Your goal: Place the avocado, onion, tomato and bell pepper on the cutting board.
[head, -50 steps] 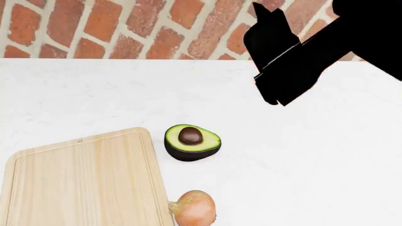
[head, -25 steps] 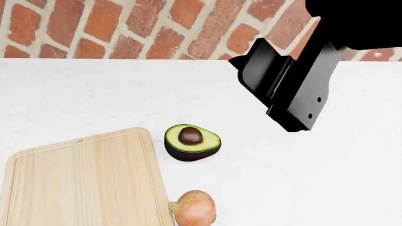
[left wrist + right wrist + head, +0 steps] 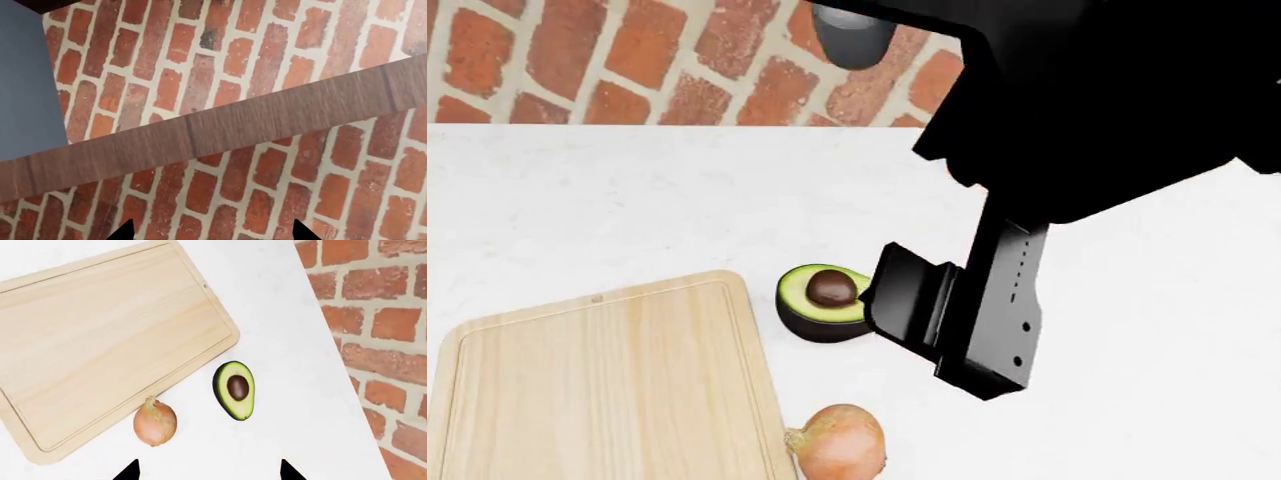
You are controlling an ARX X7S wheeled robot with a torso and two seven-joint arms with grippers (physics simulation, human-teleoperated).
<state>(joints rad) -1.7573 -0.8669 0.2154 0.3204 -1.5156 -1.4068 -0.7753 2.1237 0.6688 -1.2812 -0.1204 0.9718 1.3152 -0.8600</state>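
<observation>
The halved avocado (image 3: 817,298) lies pit-up on the white counter, just right of the light wooden cutting board (image 3: 601,380), which has nothing on it. The onion (image 3: 841,442) rests against the board's near right edge. My right gripper (image 3: 897,300) hangs above the avocado's right side and hides that edge in the head view. In the right wrist view the avocado (image 3: 235,389), onion (image 3: 155,422) and board (image 3: 113,335) lie ahead of the right gripper (image 3: 208,471), open and holding nothing. My left gripper (image 3: 210,232) is open, facing bricks. Tomato and bell pepper are out of view.
A red brick wall (image 3: 627,60) runs along the back of the white counter (image 3: 627,190). The left wrist view shows a brown wooden plank (image 3: 213,130) across the bricks and a grey-blue panel (image 3: 27,80). My black right arm (image 3: 1121,110) fills the upper right.
My right arm has swung down and left from the back right of the counter, and its gripper now hangs at the avocado's right side. Avocado, onion and board have not moved.
</observation>
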